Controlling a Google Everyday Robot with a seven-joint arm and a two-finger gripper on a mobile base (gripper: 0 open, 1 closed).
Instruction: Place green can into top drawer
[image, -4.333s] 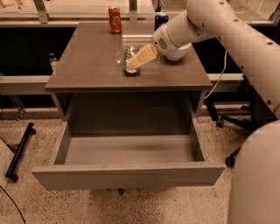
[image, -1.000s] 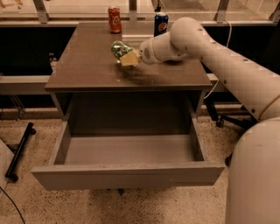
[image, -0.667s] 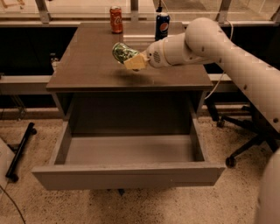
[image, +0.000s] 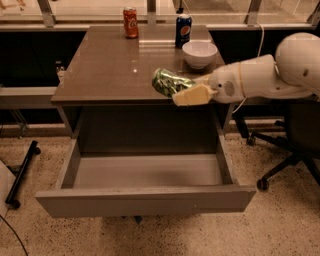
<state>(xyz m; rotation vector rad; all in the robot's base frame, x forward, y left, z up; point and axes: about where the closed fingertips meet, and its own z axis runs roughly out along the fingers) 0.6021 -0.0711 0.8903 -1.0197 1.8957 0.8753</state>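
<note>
**Insp:** Gripper (image: 181, 93) status?

**Tech:** Fingers (image: 196, 94) clamped on the green can (image: 167, 81). Near finger shows across the can's lower side, far finger is hidden behind it. Can is tilted, almost on its side, and lifted off the cabinet top (image: 105, 70), not resting on it.

**Insp:** Why held there?

**Tech:** Judged a transit pos. Arm reaches in from the right, fingertips pointing left, approx. over the top's front edge. Top drawer (image: 145, 199) is pulled open below and fwd of the fingers. Nothing seen inside it, so the drop path looks free.

**Insp:** Obstructions?

**Tech:** White bowl (image: 199, 53) sits just behind the fingers. Pepsi can (image: 183, 31) and orange-red can (image: 130, 22) are farther behind, well apart. None lies btwn fingers and drawer.

**Insp:** Next req.?

**Tech:** Prob. carry fwd and lower before release. A tilted can may roll on landing.
</note>
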